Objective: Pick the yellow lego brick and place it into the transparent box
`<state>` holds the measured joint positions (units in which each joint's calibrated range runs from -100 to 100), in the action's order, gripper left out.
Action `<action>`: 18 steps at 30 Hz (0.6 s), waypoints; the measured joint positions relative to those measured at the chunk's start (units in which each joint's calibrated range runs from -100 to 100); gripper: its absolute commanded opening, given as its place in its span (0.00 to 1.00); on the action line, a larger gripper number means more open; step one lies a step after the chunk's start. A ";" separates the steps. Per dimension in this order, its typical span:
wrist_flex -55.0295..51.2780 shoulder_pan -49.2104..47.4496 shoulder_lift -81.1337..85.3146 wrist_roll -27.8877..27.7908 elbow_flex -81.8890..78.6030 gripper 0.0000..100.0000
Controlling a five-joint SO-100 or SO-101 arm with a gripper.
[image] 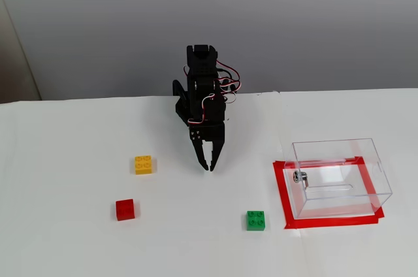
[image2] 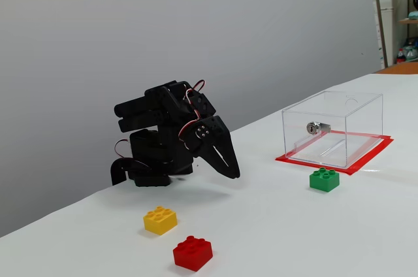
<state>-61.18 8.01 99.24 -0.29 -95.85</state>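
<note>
Black servo-driven arm [image: 201,91] folded at the back of the white counter [image: 78,238], wrist tipped down. The jaws [image: 209,167] point at the counter surface, tips drawn together with nothing between them; in the lower fixed view [image2: 234,174] they hang just clear of the surface.

Small square orange-yellow plastic brick with four studs [image: 144,164] sits flat on the counter, studs up, to the left of the jaws in the higher fixed view and well apart from them. Its footprint is square, so no long axis; edges run nearly parallel to the counter's back edge. In the lower fixed view it [image2: 160,219] lies in front of the arm, one corner turned toward the camera.

Red plastic brick [image: 125,209] lies near the yellow one, nearer the camera. Green studded brick [image: 256,219] rests just outside the red tape outline [image: 281,189] on which the clear plastic rectangular box with a small metal fitting [image: 339,176] stands upright. Nothing shows inside the box [image2: 333,127].
</note>
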 measured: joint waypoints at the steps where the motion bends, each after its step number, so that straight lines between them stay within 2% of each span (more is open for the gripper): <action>1: 0.00 0.00 0.00 0.00 0.00 0.02; 18: 0.00 0.00 0.00 0.20 0.00 0.02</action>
<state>-61.18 8.01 99.24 -0.10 -95.85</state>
